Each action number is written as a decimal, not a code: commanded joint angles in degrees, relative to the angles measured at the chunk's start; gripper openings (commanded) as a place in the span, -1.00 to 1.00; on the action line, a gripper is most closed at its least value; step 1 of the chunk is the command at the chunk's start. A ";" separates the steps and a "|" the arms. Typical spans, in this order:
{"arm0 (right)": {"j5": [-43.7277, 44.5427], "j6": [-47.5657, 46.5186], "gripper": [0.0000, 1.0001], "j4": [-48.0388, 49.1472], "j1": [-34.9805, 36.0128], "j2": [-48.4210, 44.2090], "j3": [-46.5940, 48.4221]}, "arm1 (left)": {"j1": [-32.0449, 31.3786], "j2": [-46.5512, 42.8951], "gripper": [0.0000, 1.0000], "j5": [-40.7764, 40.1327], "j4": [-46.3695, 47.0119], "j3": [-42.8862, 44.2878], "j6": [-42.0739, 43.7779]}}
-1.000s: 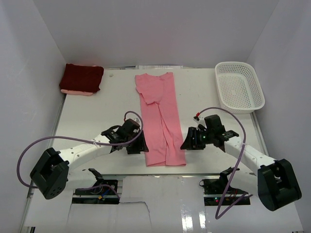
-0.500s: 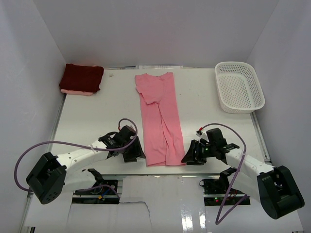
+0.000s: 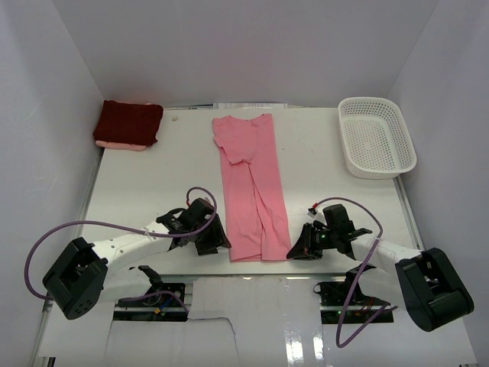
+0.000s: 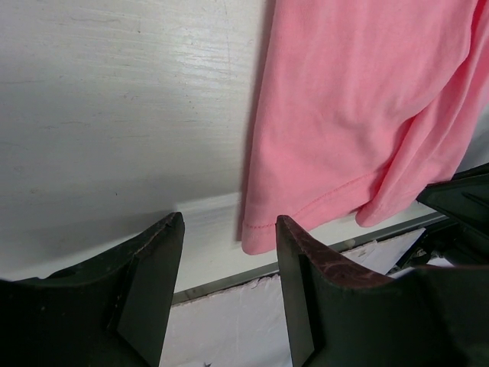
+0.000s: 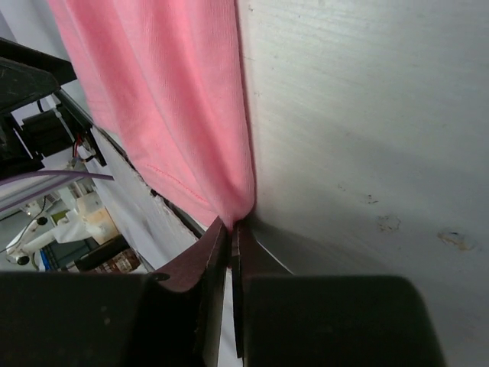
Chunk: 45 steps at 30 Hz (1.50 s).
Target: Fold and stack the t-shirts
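Fingers first: the right fingers (image 5: pixel 191 267) are clamped tight on the near right corner of the pink t-shirt (image 3: pixel 252 191), and the hem corner can be seen pinched right at the tips in the right wrist view. The left fingers (image 4: pixel 149 283) are spread partway open and lined up on the near left corner of the same hem. Nothing is gripped there yet, and whether the cloth is even touched can't be told. So one corner is grabbed and one isn't.

The shirt is laid out as a long narrow strip down the middle of the worktop (image 3: pixel 153 176), sleeves apparently folded in, hem at the near edge. With both near corners targeted, the hem is probably meant to be lifted and carried toward the far end for the next fold. The maroon t-shirt (image 3: pixel 128 122) is parked folded at the far left corner, likely where the stack gets built. The basket (image 3: pixel 378 101) at far right isn't involved.
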 commanded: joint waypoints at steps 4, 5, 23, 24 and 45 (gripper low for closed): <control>3.97 -1.05 -0.85 -0.12 -0.11 -0.29 -1.23 | -0.20 1.18 0.24 1.80 3.22 -1.59 -1.62; 3.97 -1.05 -0.85 -0.30 -0.11 -0.55 -1.14 | -0.29 1.44 0.25 1.98 3.48 -1.94 -2.32; 4.50 -2.11 -0.85 -1.71 -0.11 -0.73 -0.70 | -3.98 5.22 -0.01 5.06 11.39 -7.30 -6.90; 4.41 -2.11 -0.84 -1.62 -0.19 -0.81 -0.70 | -4.15 6.01 -0.04 5.06 11.66 -7.39 -6.90; 4.50 -2.99 -0.85 -4.34 -0.11 -2.04 0.27 | -4.42 2.06 -1.00 2.07 3.31 -6.43 -4.53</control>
